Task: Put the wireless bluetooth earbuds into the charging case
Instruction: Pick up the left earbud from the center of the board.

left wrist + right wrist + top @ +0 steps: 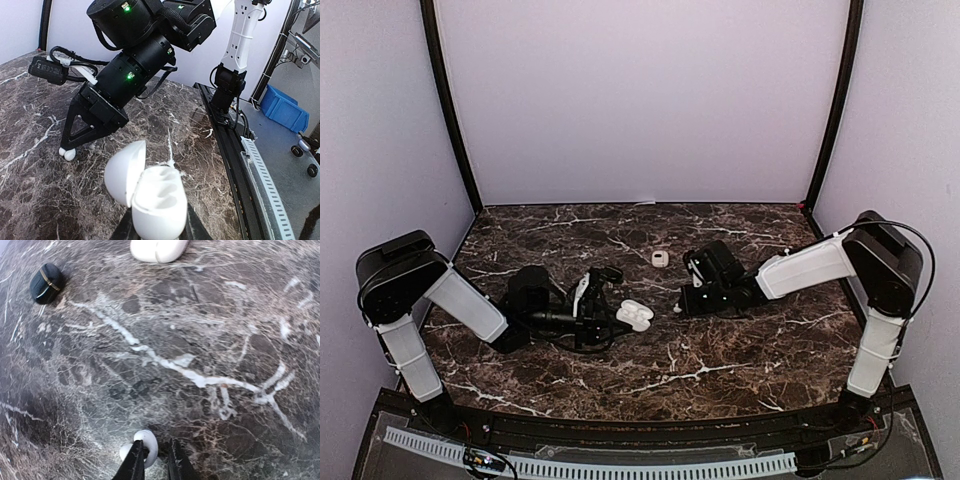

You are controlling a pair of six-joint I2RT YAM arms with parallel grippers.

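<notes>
The white charging case has its lid swung open to the left and its sockets show. My left gripper is shut on its lower body, holding it near the table's middle. A small white earbud lies on the marble under my right gripper. The jaws stand narrowly apart. The left finger crosses the earbud, and a gap shows between the earbud and the right finger. In the left wrist view the right gripper points down onto the earbud, beyond and left of the case.
A small white item lies on the dark marble table behind the two grippers. The right wrist view shows a black case with a gold band at upper left and a white rounded case at the top edge.
</notes>
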